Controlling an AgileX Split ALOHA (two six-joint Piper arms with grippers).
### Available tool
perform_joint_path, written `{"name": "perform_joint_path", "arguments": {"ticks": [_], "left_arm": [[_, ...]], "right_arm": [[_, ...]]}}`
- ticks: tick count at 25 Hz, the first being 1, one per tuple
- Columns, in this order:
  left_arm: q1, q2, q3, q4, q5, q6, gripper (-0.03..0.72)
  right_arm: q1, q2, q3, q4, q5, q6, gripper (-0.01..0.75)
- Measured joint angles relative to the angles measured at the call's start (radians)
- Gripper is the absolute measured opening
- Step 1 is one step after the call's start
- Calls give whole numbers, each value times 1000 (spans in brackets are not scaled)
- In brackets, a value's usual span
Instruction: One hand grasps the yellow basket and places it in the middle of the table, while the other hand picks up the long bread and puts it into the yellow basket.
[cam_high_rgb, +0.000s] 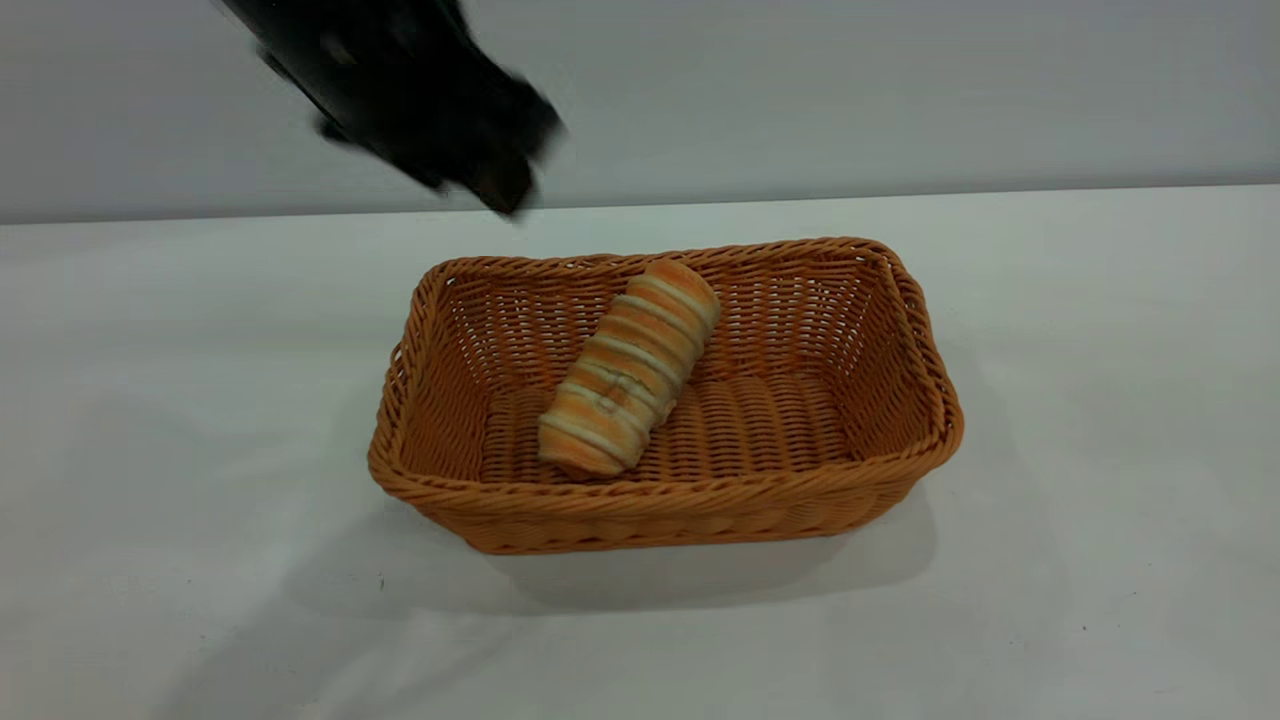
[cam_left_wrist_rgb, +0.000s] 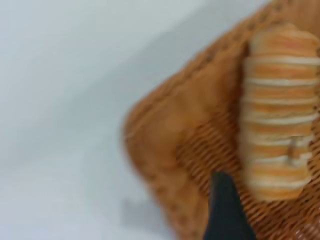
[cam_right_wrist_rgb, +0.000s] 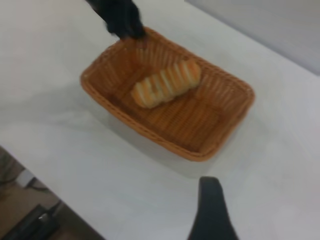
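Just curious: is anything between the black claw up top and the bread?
Only the yellow basket's far rim and air, in the exterior view. The left gripper hangs above; the long bread lies inside.

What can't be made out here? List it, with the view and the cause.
- Left gripper: motion-blurred in the exterior view, finger state unreadable.
- Right gripper: right wrist view shows only one finger, cut by the frame edge.
- Long bread: underside hidden by the yellow basket floor.
- Left wrist view: basket weave blurred.
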Motion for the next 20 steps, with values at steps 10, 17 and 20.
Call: {"name": "perform_joint_path", "arguments": {"ticks": [10,17,20], "left_arm": [[102,-441,1,49,288,11,515],[102,-734,82,78,441,11,515],[102,-860,142,76,510,6,515]], "right_arm": [[0,-157,0,-46,102,53,586],[0,-260,57,-84,139,107,586],[0,-317,158,-87,131,119,586]]}}
